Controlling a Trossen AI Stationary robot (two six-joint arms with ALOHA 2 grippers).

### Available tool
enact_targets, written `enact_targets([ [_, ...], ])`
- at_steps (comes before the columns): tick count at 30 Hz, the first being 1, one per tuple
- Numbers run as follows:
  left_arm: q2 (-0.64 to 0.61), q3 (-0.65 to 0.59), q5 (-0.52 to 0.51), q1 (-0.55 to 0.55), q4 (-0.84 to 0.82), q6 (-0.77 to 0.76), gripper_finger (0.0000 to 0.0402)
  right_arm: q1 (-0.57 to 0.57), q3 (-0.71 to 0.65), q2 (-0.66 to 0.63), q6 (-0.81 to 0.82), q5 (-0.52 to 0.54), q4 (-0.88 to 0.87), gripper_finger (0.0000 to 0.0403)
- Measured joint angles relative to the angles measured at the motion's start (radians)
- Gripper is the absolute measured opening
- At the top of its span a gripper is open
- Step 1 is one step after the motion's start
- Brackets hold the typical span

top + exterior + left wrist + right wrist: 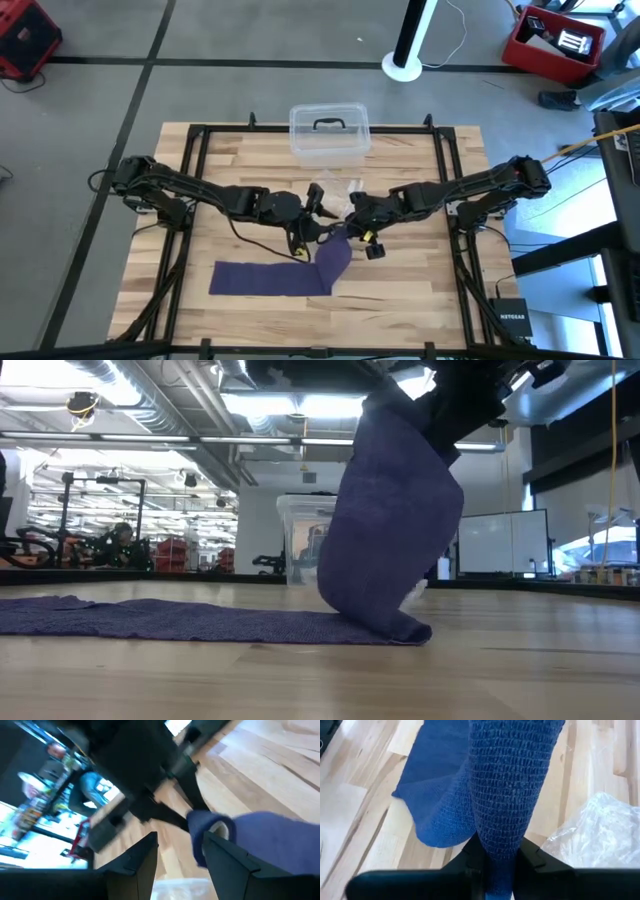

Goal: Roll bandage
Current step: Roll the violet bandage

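The dark blue-purple bandage (pixel 270 278) lies flat along the table's near middle. Its right part rises from a fold on the table (pixel 400 628) up to my right gripper (pixel 497 865), which is shut on it above the table's centre (pixel 347 232). My left gripper (pixel 180 855) is open and hangs just left of the raised part (pixel 316 234). One of its fingers (pixel 225 862) stands beside a curled edge of the bandage (pixel 215 827), and nothing is between the fingers. My right gripper pinches the bandage's raised end (pixel 496 851) between its two fingers, slanting down from the table's right. The cloth is bunched narrow there. It hangs below the fingers, widening and slack, down to the fold on the table (pixel 400 628). I cannot tell whether my left gripper's finger touches the curled edge.
A clear plastic box with a black handle (pixel 330 130) stands at the table's far middle. A clear crinkly plastic bag (pixel 335 193) lies just beyond the grippers and shows in the right wrist view (pixel 600 832). Bare wood lies to the right of the bandage (pixel 420 285).
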Motion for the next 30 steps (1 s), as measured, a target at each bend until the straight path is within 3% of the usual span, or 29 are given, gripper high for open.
enact_targets([
  [10,0.024,0.001,0.036,0.008,-0.004,-0.04,0.015,0.0,-0.002,0.002,0.0,-0.004,-0.007,0.0051],
  [17,0.031,0.002,0.092,0.012,-0.018,-0.091,0.0148,-0.028,-0.002,0.002,0.109,0.013,0.006,0.0051],
  [23,0.035,0.003,0.097,0.031,-0.058,-0.185,0.0105,-0.049,-0.002,0.002,0.214,0.007,0.005,0.0051],
  [30,0.097,0.003,0.093,0.031,-0.042,-0.153,0.005,-0.067,-0.003,0.033,0.233,-0.021,0.022,0.0051],
])
